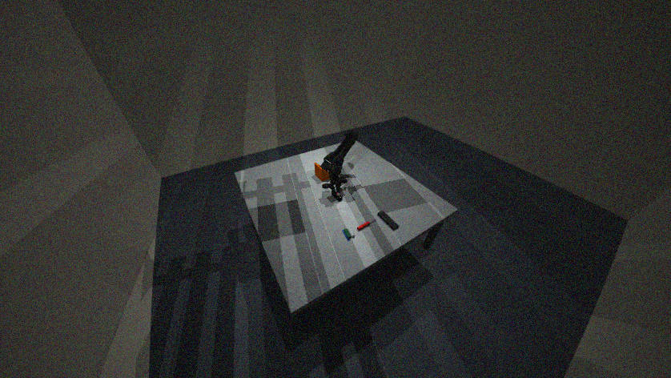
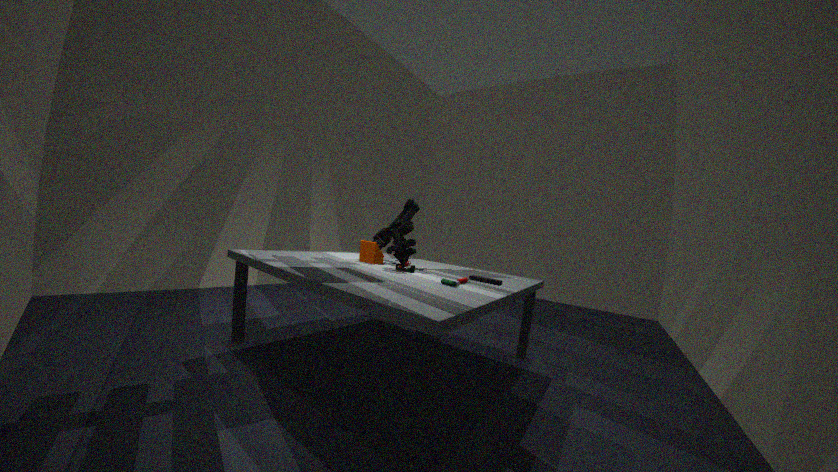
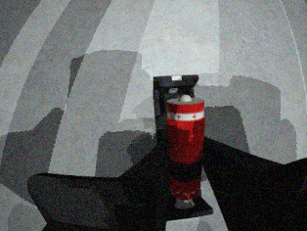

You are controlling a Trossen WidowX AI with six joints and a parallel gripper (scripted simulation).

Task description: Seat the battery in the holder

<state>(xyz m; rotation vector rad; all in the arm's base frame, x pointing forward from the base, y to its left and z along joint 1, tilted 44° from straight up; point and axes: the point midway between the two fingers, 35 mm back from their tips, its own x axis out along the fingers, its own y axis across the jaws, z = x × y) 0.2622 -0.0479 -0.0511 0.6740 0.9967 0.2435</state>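
Note:
The red battery [image 3: 186, 139] has a white band and a black band. Its terminal end points to the holder's far end wall in the wrist view. The black holder [image 3: 160, 117] [image 2: 405, 269] lies on the table under it. The spring [image 3: 185, 202] shows at the near end, by the battery's flat end. The terminal end appears short of the far wall and higher than the holder floor; whether it is under the lip, I cannot tell. My gripper [image 3: 184, 144] [image 1: 337, 194] is shut on the battery, low over the holder. The battery's underside is hidden.
An orange block [image 1: 320, 171] [image 2: 369, 251] stands beside the arm. Toward the table's front edge lie a green and blue piece [image 1: 347, 233] [image 2: 449, 282], a red-handled tool [image 1: 363, 226] [image 2: 462, 280] and a black bar [image 1: 387, 219] [image 2: 485, 280]. Striped shadows cross the table.

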